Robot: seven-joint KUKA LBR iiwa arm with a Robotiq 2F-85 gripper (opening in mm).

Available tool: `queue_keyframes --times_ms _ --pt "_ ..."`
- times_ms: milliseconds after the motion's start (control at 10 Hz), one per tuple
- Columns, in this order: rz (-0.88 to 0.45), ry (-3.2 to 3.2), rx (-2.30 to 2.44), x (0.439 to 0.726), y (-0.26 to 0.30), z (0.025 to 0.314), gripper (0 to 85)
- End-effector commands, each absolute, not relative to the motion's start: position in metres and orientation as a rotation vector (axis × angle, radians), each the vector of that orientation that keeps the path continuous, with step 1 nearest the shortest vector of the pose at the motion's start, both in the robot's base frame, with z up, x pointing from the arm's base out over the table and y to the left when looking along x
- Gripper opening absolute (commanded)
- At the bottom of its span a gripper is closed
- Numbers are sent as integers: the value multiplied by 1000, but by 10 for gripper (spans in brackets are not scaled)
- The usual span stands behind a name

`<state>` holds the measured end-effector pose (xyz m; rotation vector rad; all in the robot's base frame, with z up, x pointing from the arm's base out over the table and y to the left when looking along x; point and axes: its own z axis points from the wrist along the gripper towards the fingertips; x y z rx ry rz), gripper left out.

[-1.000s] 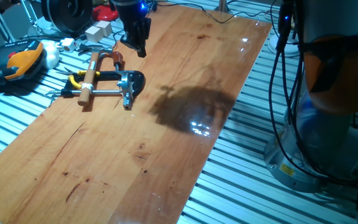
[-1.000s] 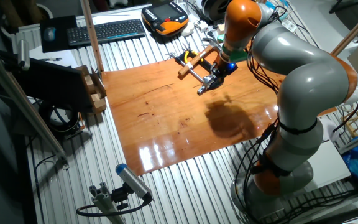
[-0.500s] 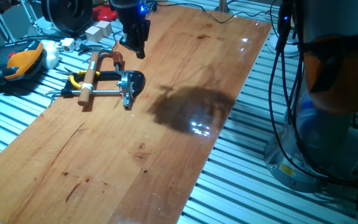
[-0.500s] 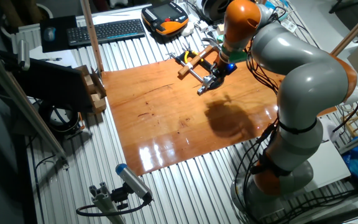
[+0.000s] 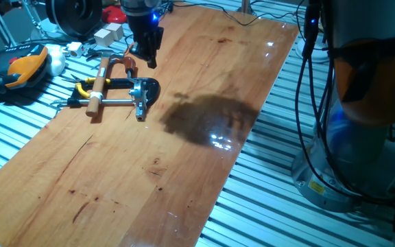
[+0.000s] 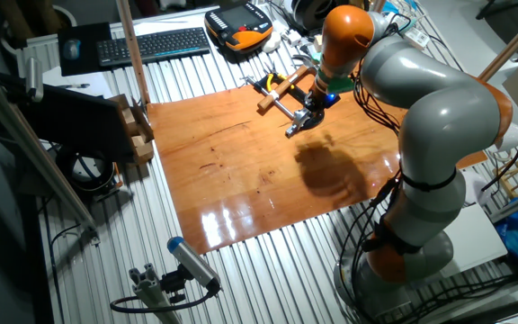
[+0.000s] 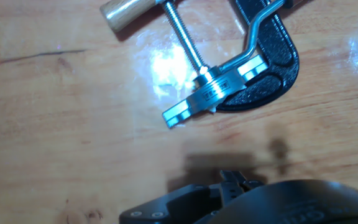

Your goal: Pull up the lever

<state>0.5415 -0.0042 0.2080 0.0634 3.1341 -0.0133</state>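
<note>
Clamp [image 5: 140, 92]: small and black, flat on the bench [image 5: 184, 165], near its far left end in one fixed view; taken as landmark for all places below.
Clamp in hand view [image 7: 272, 68]: black C-shaped body in the upper right part, with a bright steel crosspiece under it.
Lever [image 5: 123, 63]: short curved reddish-brown arm, joined to the clamp on its far side, lying low close to the bench surface; not lifted.
Lever in the other fixed view: too small to separate from the clamp.
Wooden handle [image 5: 98, 86]: pale, long, left of the clamp body, lying flat.
Wooden handle in hand view [image 7: 126, 11]: only the rounded end visible, up and left of the clamp.
Threaded rod [image 7: 185, 37]: thin steel, between the wooden handle and the steel crosspiece of the clamp.
End effector [image 5: 146, 56]: above and just behind the clamp, close to the lever, pointing down; not touching the clamp or the lever as far as visible.
End effector in the other fixed view [image 6: 311, 112]: just over the clamp [image 6: 292, 121], at the far edge of the bench.
End effector state: fingers dark and seen only from the side; cannot tell if spread or pressed together; nothing visible between them.
Hand view, lower edge: dark housing and fingers of the hand, fingertips visible near the middle.
Yellow-handled tool [image 5: 81, 88]: left of the clamp, beside the wooden handle, at the bench edge.
</note>
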Motion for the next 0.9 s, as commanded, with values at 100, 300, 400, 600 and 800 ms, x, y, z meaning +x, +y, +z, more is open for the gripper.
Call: queue_keyframes --times_ms 100,300,400,600,800 --pt "0 3143 71 546 -7 208 0" --pt "14 3153 125 549 -4 206 0" --pt "14 3147 156 550 -2 205 0" --pt "14 3118 236 554 3 205 0" --pt "-4 3110 284 558 8 205 0"
